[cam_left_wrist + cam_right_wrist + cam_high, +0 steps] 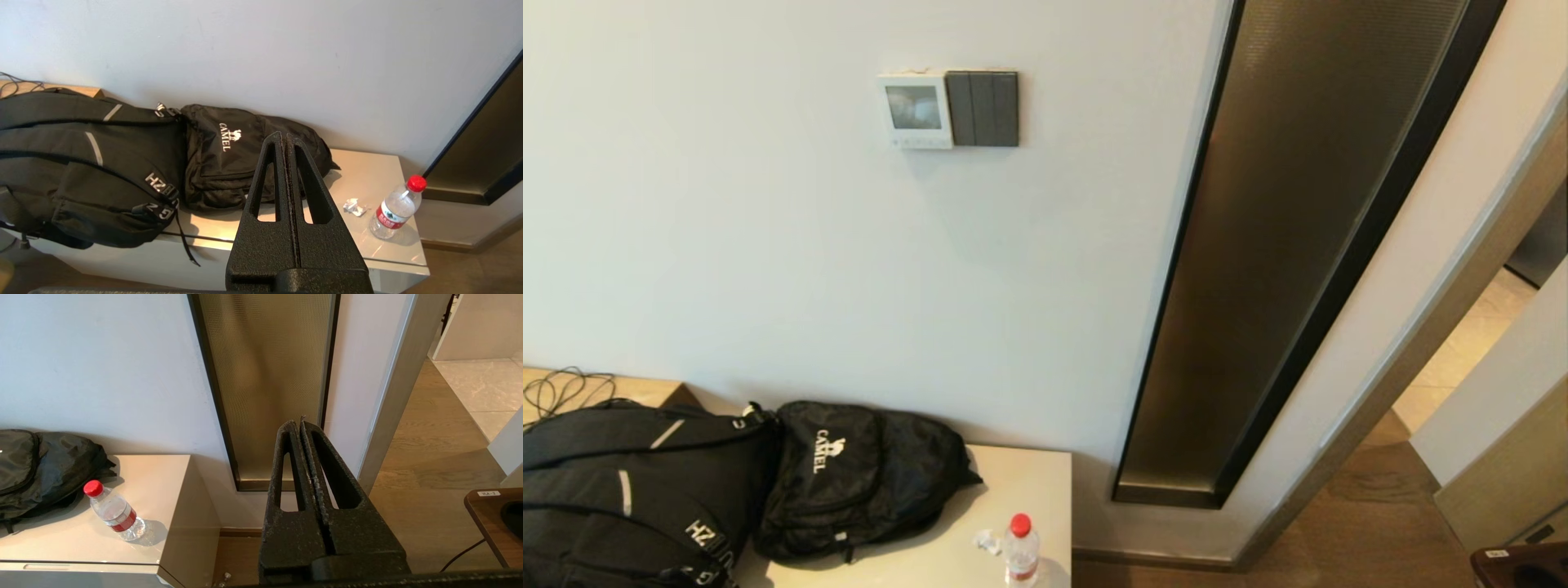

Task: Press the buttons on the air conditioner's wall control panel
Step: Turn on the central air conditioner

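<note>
Evidently nothing has been pressed yet. Nearest, the left gripper [284,136] is held low over the worktop [369,171], above its front edge, its jaws pressed together on nothing. The right gripper [301,424] is held beyond the worktop's right edge, over the floor, its jaws likewise closed and empty. On the worktop a backpack [629,482] and a smaller bag [858,478] are laid against the back edge, and a water bottle [1020,549] is stood near the front right corner.

Farthest, the air conditioner's wall control panel [916,109] is mounted high on the wall, facing out into the room, touching a dark switch plate [985,108]. The buttons [916,141] are strung along its lower edge, their row running horizontally.

A slight sideways error could land on the rockers instead; a careless rise could topple the bottle.
</note>
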Available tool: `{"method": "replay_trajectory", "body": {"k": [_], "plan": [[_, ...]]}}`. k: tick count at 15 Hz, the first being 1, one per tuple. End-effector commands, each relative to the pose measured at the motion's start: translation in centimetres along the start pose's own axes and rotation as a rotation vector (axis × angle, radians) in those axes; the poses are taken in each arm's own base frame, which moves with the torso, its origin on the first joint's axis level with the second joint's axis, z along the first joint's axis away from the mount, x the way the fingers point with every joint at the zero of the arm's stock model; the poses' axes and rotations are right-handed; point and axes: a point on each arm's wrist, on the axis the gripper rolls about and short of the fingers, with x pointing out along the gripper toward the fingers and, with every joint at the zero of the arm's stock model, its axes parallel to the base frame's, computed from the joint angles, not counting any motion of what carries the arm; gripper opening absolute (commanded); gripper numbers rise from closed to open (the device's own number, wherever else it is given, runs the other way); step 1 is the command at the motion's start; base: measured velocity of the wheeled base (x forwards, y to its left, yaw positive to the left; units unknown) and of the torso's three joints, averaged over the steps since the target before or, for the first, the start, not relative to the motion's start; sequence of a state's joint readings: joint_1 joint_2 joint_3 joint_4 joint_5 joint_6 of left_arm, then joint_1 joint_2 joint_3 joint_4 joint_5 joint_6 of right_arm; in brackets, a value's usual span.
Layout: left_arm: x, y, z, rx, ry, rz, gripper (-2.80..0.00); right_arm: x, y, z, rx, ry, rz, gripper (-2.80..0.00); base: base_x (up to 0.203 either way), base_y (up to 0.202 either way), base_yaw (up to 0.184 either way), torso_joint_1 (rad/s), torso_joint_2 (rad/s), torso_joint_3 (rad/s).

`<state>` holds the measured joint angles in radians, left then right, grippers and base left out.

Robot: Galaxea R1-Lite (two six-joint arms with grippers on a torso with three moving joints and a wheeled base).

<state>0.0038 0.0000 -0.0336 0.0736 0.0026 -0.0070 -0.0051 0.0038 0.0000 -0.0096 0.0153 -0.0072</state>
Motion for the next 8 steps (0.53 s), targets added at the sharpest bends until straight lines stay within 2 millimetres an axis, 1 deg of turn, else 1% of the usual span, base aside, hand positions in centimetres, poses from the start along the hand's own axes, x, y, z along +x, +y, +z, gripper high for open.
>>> {"method": "replay_trajectory", "body": {"k": [1,8], "plan": [[0.0,0.0,-0.01,-0.001,0.001,0.001,-2.8,0.01,0.0,0.01,0.0,0.0,0.001,-2.8,0.0,0.0,0.0,0.0,0.0,0.0],[0.0,0.0,0.0,0.0,0.0,0.001,-2.8,0.01,0.0,0.0,0.0,0.001,0.001,-2.8,0.0,0.0,0.0,0.0,0.0,0.0]]}}
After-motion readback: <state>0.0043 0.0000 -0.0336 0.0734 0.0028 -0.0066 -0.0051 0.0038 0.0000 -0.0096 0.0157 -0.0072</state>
